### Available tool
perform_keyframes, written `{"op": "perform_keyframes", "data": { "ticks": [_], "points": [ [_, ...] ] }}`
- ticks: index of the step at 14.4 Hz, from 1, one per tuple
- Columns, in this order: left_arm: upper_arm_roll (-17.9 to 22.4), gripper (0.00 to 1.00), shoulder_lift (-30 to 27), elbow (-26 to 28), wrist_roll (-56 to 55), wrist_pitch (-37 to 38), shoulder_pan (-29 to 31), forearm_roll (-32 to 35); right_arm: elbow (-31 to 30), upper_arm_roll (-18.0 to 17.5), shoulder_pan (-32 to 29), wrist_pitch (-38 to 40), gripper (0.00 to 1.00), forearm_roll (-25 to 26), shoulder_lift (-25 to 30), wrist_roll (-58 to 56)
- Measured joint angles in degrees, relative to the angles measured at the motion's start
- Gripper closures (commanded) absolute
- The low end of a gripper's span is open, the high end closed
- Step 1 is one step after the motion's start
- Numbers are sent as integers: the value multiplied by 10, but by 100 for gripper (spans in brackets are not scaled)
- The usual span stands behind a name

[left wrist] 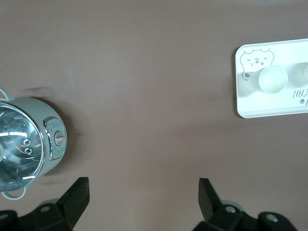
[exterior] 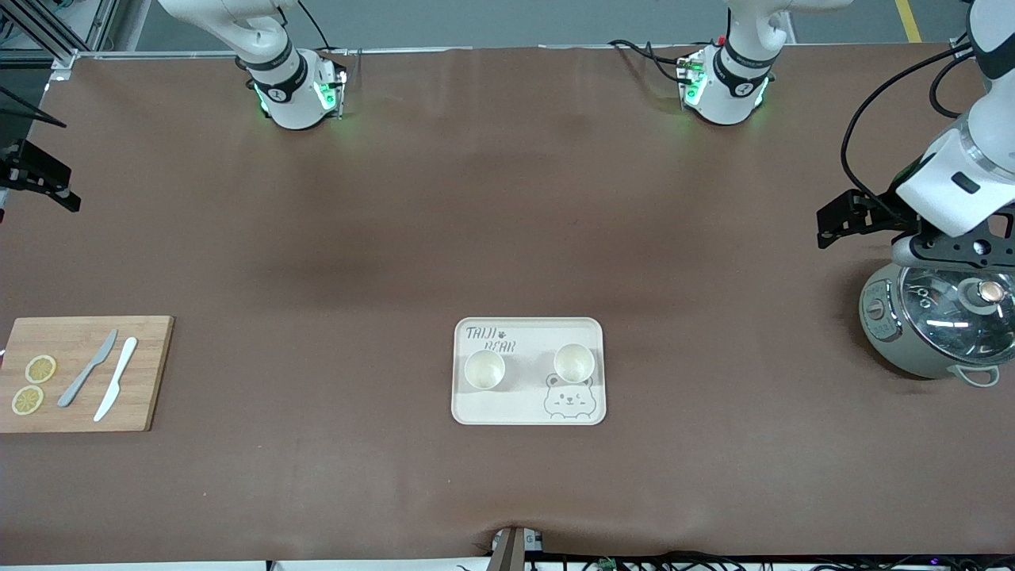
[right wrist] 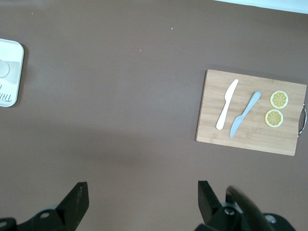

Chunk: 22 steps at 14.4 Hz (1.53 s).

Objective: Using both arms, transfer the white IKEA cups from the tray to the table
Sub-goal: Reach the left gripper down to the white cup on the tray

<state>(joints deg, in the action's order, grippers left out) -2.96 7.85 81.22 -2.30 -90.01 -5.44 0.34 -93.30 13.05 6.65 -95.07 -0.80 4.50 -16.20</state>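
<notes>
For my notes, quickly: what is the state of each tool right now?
Left tool: open, holding nothing, over the table beside the pot.
Right tool: open, holding nothing, over bare table.

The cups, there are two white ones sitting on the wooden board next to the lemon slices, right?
Not quite. The two white cups sit on the cream tray with the bear drawing, as the front view shows. The wooden board holds two lemon slices and two knives, no cups.

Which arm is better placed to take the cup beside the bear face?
Probably the left: that cup sits toward its end of the tray, and the open left gripper already views it.
</notes>
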Motion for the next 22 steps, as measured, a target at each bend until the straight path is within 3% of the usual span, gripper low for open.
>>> {"op": "perform_keyframes", "data": {
  "ticks": [7,9,13,18,22],
  "points": [
    [-2,0,9,4,1,-27,-3,1,-11,-4,9,-37,0,0,-43,5],
    [-4,0,26,5,-5,-43,-9,0,-11,-4,15,-49,0,-1,-62,56],
    [-9,0,86,1,-86,-93,-61,-2,-11,-5,41,-57,0,0,-67,131],
    [-12,0,168,-3,-163,-152,-142,-2,-10,-3,43,-57,0,0,-68,135],
    [-12,0,219,-4,-191,-203,-175,-16,-10,-3,43,-57,0,0,-69,135]
  ]
}}
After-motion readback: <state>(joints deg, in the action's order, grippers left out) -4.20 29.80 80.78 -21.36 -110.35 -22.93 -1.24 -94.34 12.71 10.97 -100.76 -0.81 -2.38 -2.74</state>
